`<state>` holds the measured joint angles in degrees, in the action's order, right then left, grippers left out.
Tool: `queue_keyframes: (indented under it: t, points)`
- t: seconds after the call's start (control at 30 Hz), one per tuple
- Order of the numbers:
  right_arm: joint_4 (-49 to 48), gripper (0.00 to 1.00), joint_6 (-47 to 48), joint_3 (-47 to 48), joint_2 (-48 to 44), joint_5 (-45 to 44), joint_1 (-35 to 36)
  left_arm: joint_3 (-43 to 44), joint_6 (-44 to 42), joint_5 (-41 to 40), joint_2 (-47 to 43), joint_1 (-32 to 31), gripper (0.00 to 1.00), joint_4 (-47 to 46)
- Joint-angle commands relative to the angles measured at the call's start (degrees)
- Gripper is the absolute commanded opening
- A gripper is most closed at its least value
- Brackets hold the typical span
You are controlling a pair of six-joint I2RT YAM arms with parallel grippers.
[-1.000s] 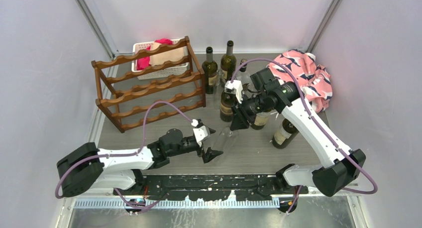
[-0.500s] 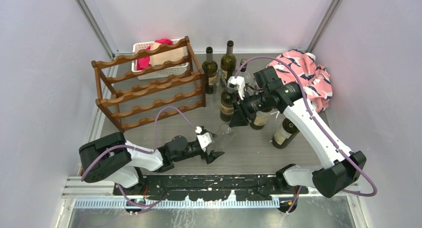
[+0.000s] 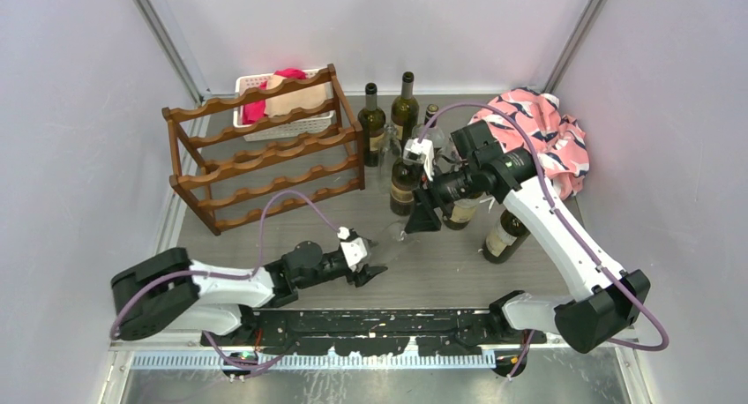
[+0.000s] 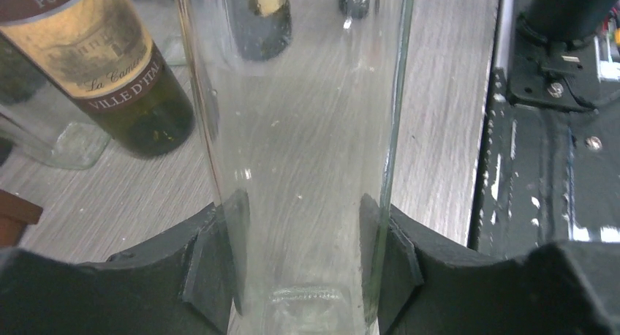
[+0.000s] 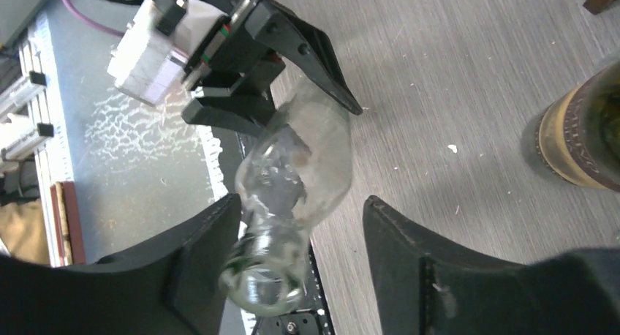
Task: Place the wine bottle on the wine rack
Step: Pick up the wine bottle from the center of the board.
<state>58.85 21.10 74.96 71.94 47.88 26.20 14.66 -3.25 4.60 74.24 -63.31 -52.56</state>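
A clear glass wine bottle (image 3: 393, 238) hangs tilted above the table in the middle, between my two grippers. My left gripper (image 3: 369, 263) is shut on its lower body. In the left wrist view both pads (image 4: 219, 265) press the glass of the bottle (image 4: 300, 130). My right gripper (image 3: 415, 217) stands open around the neck. In the right wrist view the bottle's neck (image 5: 274, 258) leans on one finger, with a gap to the other. The dark reddish-brown wine rack (image 3: 265, 148) stands at the back left, with no bottle showing on its rails.
Several dark wine bottles (image 3: 405, 108) stand behind and beside my right gripper, and one (image 3: 504, 234) leans at the right. A white basket (image 3: 256, 86) with red cloth sits behind the rack. A pink patterned cloth (image 3: 540, 135) lies at the back right.
My left gripper has closed on the clear bottle's body. My right gripper, shut on the neck before, has opened. The left arm has shifted its pose near the front edge.
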Motion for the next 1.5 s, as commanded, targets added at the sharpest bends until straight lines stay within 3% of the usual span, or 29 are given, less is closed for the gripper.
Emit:
queue_keyframes:
  t: [0.0, 0.17, 0.4, 0.67, 0.87, 1.13, 1.17, 1.23, 1.47]
  points:
    - [4.1, 0.74, 4.2, 0.9, -1.7, 2.8, 0.2, 0.5, -7.1, 4.6, -9.4, -0.3, 0.0, 8.3]
    - [10.8, 0.85, 10.6, 5.6, -1.7, 1.6, 0.2, 1.3, -12.0, 6.2, -18.4, -0.2, 0.0, 22.8]
    - [19.1, 0.87, 19.2, 12.9, -2.0, -0.8, 0.2, 5.0, -13.9, 8.9, -25.3, 0.1, 0.0, 40.7]
    - [31.5, 0.88, 38.9, 16.5, -1.2, 3.6, 0.2, 8.9, -14.0, 8.8, -23.3, 0.0, 0.0, 46.5]
    - [35.1, 0.9, 53.3, 12.2, 0.5, 8.8, 0.5, 12.6, -16.3, 8.9, -20.9, 0.1, 0.0, 49.6]
    - [19.9, 0.9, 39.3, 7.7, 1.4, 2.4, 5.4, 17.9, -15.4, 11.3, -16.8, 0.2, 0.0, 54.2]
    - [18.1, 0.97, 37.4, 7.3, 1.5, 0.7, 6.6, 18.5, -14.7, 12.0, -15.9, 0.3, 0.0, 54.5]
    - [14.4, 1.0, 33.5, 6.7, 1.8, -2.3, 8.6, 19.9, -13.2, 13.5, -14.8, 0.7, 0.0, 55.0]
    - [8.0, 1.0, 28.9, 2.4, 2.0, -7.4, 13.6, 20.2, -8.0, 17.6, -14.3, 2.3, 0.0, 53.2]
